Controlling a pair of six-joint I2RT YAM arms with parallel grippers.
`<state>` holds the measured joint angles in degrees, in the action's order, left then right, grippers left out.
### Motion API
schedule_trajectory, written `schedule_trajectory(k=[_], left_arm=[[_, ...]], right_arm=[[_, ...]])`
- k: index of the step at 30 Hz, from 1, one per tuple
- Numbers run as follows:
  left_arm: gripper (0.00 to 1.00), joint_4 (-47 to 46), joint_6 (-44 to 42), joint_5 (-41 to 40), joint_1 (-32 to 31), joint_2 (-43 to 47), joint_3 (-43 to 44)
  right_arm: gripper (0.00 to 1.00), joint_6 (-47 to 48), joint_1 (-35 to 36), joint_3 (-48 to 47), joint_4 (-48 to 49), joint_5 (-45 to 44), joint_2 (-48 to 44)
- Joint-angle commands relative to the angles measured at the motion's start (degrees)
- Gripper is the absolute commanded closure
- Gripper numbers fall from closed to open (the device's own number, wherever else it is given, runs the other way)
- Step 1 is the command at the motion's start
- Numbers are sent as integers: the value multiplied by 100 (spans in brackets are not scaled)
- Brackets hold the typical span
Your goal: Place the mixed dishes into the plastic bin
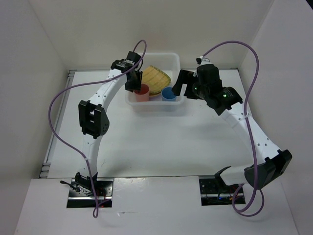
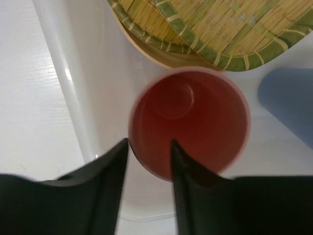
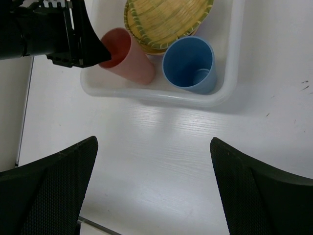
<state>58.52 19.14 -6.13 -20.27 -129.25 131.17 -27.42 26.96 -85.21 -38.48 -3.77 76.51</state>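
Observation:
The plastic bin (image 1: 173, 58) stands at the back of the table. Inside it a red cup (image 2: 190, 117) and a blue cup (image 3: 188, 63) stand upright at the front. Behind them lie yellow woven trays (image 2: 220, 24), stacked on a tan plate edge (image 2: 161, 59). My left gripper (image 2: 148, 143) hangs over the red cup (image 1: 142, 92). Its jaws stand apart astride the cup's near-left rim, one finger outside and one inside. My right gripper (image 3: 152, 142) is wide open above bare table, just in front of the bin's right end (image 3: 234, 58), and holds nothing.
White walls close in the table on the left, back and right. A metal strip (image 1: 46, 161) runs along the table's left edge. The left arm's elbow (image 1: 92, 117) rises over the left of the table, and purple cables loop off both arms.

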Motion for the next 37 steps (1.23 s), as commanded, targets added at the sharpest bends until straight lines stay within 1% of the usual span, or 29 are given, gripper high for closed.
schedule_trajectory(k=[1,4,5,8,9,11,14,16,18,21,22,23,24,25,27,28,31,32,35,37], left_arm=[[47,10,-77,-72,32,49,329],[29,343,-77,-143,32,154,654],[27,483,-77,-143,32,155,890],[23,834,-129,-143,-82,304,1330],[22,949,-129,-143,-82,356,1723],[20,1178,-129,-212,-160,409,2121],[19,1109,-129,-29,-214,1066,2070],[19,1109,-68,-29,-214,1340,2132],[15,1109,63,-81,-266,1928,2193],[14,1004,125,-81,-319,2824,2089],[12,812,125,-12,-319,3061,1931],[7,671,125,-11,-319,3577,1677],[5,495,125,-11,-319,3852,900],[3,93,125,-11,-319,4377,449],[0,-409,178,-11,-319,4854,-430],[0,-534,178,59,-319,5240,-1209],[0,-842,231,59,-319,5812,-2163],[0,-903,231,59,-319,5937,-2688],[0,-1167,284,59,-319,6385,-3507],[0,-1168,284,59,-319,6518,-3739]], right_arm=[[0,-70,-33,75,288,25,-180],[0,-123,-33,75,288,-27,-233],[0,-123,-33,75,341,-27,-233],[0,-176,-33,127,394,25,-286],[0,-176,-85,180,455,25,-286],[0,-237,-86,180,508,87,-339],[0,-342,-86,180,560,218,-339],[0,-343,-86,233,561,297,-339],[0,-395,-86,451,735,368,-409],[0,-396,-138,777,1043,447,-629],[0,-396,-138,778,1105,500,-689],[0,-396,-138,865,1201,552,-690],[0,-396,-138,953,1263,553,-690],[0,-396,-138,1006,1316,631,-742],[0,-448,-138,1164,1466,693,-804],[0,-448,-138,1217,1466,772,-874],[0,-448,-191,1515,1677,825,-1059],[0,-448,-191,1664,1755,886,-1198],[0,-299,-252,1640,1511,887,-1069],[0,-299,-253,1639,1352,712,-1016]])
